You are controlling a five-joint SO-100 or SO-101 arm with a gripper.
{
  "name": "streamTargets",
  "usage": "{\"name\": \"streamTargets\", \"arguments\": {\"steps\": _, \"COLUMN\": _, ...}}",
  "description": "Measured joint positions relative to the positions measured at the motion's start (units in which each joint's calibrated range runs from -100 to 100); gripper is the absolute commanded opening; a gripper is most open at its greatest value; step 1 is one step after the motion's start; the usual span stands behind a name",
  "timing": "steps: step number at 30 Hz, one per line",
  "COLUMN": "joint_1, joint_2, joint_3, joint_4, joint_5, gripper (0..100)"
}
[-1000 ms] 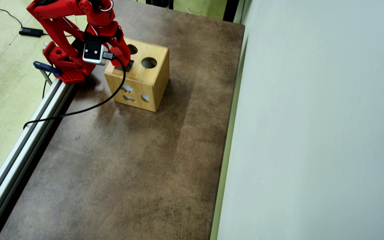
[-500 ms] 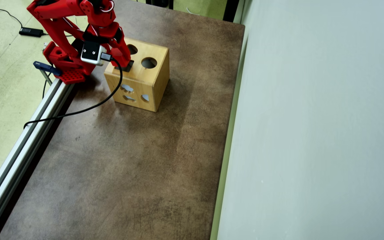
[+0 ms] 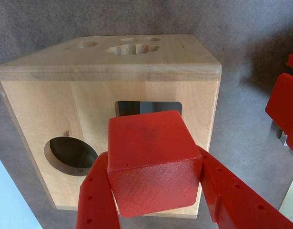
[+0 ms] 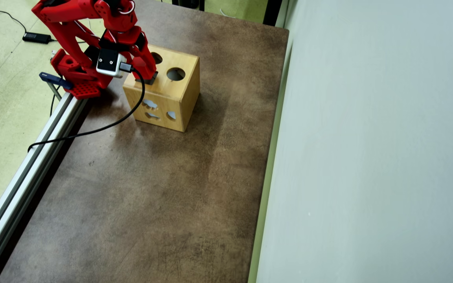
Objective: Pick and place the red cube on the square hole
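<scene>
end effector (image 3: 156, 191) clamps red cube (image 3: 153, 160) | cube slightly rotated, no long axis | over square hole (image 3: 148, 107)

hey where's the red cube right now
In the wrist view the red cube is held between the gripper fingers, just in front of the square hole in the wooden box, not yet inside.

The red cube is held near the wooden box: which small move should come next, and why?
Probably ease the red cube forward toward the square hole. In the wrist view the gripper clamps it just short of that opening in the wooden box, partly covering it and slightly turned.
</scene>
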Motion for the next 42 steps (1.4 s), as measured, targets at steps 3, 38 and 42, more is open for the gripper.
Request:
{"name": "streamTargets", "arguments": {"steps": 3, "joint_1": 0.0, "joint_2": 0.0, "joint_3": 0.1, "joint_4": 0.0, "joint_5": 0.0, "gripper": 7}}
{"name": "streamTargets", "arguments": {"steps": 38, "joint_1": 0.0, "joint_2": 14.1, "joint_3": 0.7, "joint_4": -0.2, "joint_5": 0.0, "gripper": 7}}
{"name": "streamTargets", "arguments": {"steps": 42, "joint_1": 0.2, "joint_2": 15.3, "joint_3": 0.6, "joint_4": -0.1, "joint_5": 0.0, "gripper": 7}}
